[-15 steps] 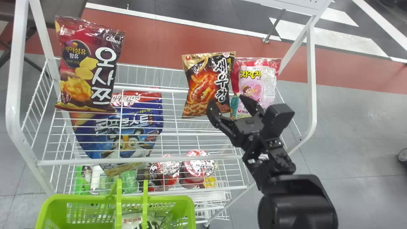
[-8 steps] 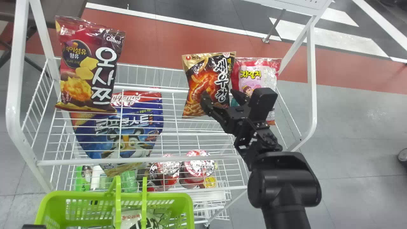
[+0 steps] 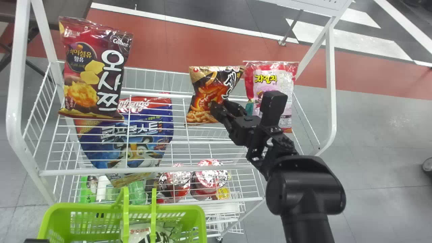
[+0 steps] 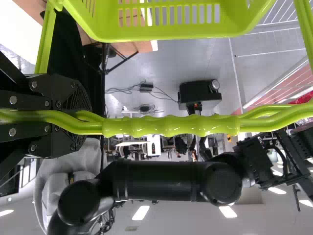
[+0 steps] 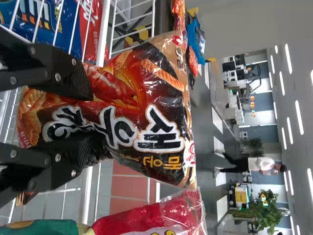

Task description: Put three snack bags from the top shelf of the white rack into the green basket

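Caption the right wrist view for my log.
Right gripper pinches a black-and-orange snack bag, a red bag close beside it.

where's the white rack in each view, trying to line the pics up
head view: white rack across the left and middle, its right post right of centre
left wrist view: part of the white rack at the upper right, beyond the basket handle
right wrist view: white rack down the left side, behind the held snack bag
shared landmark: red floor strip
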Robot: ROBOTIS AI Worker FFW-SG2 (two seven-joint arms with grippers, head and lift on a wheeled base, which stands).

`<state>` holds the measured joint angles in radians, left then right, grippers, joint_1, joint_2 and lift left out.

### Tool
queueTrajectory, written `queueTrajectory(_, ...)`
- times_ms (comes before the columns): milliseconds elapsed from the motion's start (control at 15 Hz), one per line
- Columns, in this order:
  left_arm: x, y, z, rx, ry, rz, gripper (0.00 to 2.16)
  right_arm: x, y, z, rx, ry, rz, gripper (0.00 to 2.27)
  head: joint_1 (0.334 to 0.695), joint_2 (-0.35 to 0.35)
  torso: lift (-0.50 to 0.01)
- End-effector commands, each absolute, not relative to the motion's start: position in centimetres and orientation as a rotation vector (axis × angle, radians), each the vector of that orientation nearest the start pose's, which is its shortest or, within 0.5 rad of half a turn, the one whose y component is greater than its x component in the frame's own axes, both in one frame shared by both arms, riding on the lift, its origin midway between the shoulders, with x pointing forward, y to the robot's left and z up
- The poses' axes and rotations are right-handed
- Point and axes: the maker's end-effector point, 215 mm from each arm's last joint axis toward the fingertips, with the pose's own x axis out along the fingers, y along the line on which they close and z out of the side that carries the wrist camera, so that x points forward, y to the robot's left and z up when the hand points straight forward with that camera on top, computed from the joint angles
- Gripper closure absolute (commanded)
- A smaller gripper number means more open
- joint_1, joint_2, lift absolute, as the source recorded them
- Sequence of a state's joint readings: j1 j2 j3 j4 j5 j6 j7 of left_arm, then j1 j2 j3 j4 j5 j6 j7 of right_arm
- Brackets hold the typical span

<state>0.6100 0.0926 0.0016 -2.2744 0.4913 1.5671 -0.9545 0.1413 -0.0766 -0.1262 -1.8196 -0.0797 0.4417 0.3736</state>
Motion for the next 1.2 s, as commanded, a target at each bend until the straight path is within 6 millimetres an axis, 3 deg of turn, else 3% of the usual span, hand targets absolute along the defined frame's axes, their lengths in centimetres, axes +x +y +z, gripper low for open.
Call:
queueTrajectory(0, 11.2, -0.3, -40.8, -0.969, 1.262, -1.143, 2.15, 51.3, -23.2, -38.4, 0.056, 0.281, 0.277, 1.99, 0.695, -0.35, 0.0)
queueTrajectory(133, 11.3, -0.4, -40.7, -0.964, 1.257, -1.145, 2.15, 49.4, -22.7, -35.8, 0.04, 0.263, 0.286, 1.99, 0.695, -0.35, 0.0)
queueTrajectory(267, 11.1, -0.6, -40.4, -0.961, 1.253, -1.151, 2.15, 45.7, -22.4, -35.6, 0.046, 0.348, 0.29, 1.98, 0.695, -0.35, 0.0)
queueTrajectory(533, 11.2, -0.7, -40.3, -0.948, 1.249, -1.147, 2.15, 38.2, -21.8, -32.8, 0.113, 0.392, 0.323, 1.98, 0.695, -0.35, 0.0)
queueTrajectory(667, 11.3, -0.9, -40.5, -0.942, 1.251, -1.143, 2.15, 34.3, -20.7, -34.1, 0.177, 0.507, 0.356, 1.98, 0.695, -0.35, 0.0)
queueTrajectory(867, 11.6, -1.3, -40.8, -0.923, 1.254, -1.143, 2.15, 28.5, -19.2, -38.6, 0.274, 0.745, 0.402, 1.98, 0.695, -0.35, 0.0)
queueTrajectory(1133, 12.2, -1.6, -41.1, -0.924, 1.254, -1.14, 2.15, 22.4, -16.5, -41.9, 0.394, 0.973, 0.493, 1.98, 0.695, -0.35, 0.0)
